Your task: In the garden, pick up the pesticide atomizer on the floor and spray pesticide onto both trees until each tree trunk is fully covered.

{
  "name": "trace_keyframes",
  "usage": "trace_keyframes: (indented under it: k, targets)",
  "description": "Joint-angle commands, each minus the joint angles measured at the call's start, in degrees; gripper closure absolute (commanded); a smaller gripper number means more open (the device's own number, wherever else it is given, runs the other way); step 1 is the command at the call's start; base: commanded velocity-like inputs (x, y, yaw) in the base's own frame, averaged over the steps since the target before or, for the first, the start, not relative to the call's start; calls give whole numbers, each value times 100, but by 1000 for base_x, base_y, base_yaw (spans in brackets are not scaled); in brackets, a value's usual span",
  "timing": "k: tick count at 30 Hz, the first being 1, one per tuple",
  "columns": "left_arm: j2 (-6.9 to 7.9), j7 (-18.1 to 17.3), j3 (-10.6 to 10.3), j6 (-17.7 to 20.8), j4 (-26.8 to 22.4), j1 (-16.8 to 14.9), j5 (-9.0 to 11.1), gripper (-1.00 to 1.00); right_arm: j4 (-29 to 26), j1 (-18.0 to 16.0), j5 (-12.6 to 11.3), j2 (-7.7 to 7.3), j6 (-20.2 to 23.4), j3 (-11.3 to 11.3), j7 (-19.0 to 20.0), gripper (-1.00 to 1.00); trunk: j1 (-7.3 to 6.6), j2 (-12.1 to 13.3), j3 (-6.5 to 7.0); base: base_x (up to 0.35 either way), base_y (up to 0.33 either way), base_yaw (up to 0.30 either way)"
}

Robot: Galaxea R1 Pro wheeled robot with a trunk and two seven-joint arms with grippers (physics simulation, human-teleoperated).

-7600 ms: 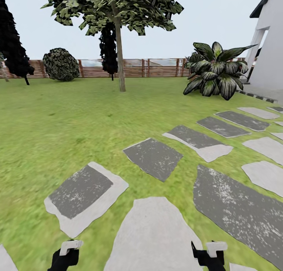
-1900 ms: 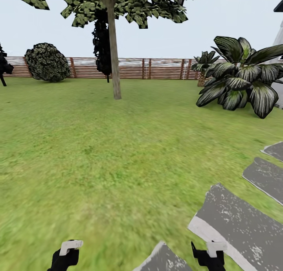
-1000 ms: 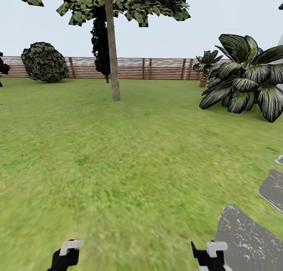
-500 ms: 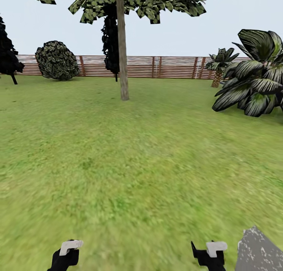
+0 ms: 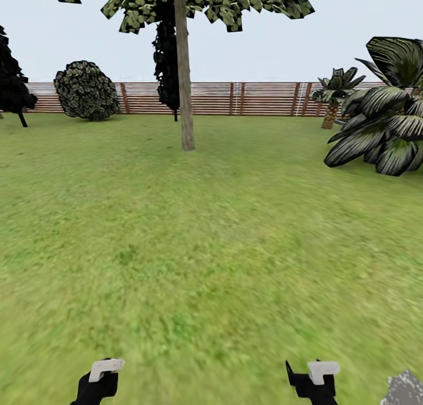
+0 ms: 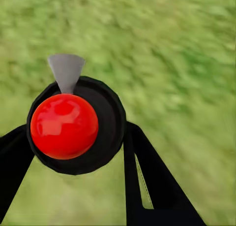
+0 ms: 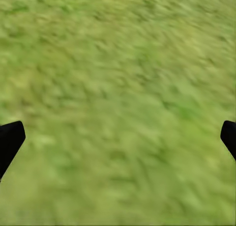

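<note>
No text, label, brand, number or sign can be read anywhere: none on the dark round bottle with the red top (image 6: 64,125), and none on the brown slatted wooden fence (image 5: 264,99).

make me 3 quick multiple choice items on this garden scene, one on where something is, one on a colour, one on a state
1. Where is the thick tree trunk?
A. beside the big-leaved plant
B. on the lawn in front of the fence
C. behind the fence

2. What colour is the top of the atomizer?
A. red
B. white
C. blue

3. How is the right tool?
A. shut on the bottle
B. shut on nothing
C. open, with grass between its fingers

Answers:
1 B, the trunk rises from the grass with the slatted fence behind it.
2 A, the left wrist view shows a glossy red dome.
3 C, its fingertips sit wide apart at the picture's edges over bare lawn.
</note>
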Motion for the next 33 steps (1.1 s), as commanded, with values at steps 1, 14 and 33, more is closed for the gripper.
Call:
trace_keyframes:
  k: [1,14,33]
  targets:
    - [-2,-45,35,-13,5,-4,24,100,4,-3,2,-1,-17,1,1,-100,2,-2,-5,340,0,0]
    - [-2,-45,35,-13,5,-4,24,100,4,-3,2,-1,-18,1,1,-100,2,-2,-5,340,0,0]
    - [-2,-45,35,-13,5,-4,24,100,4,-3,2,-1,-16,1,1,-100,2,-2,-5,339,0,0]
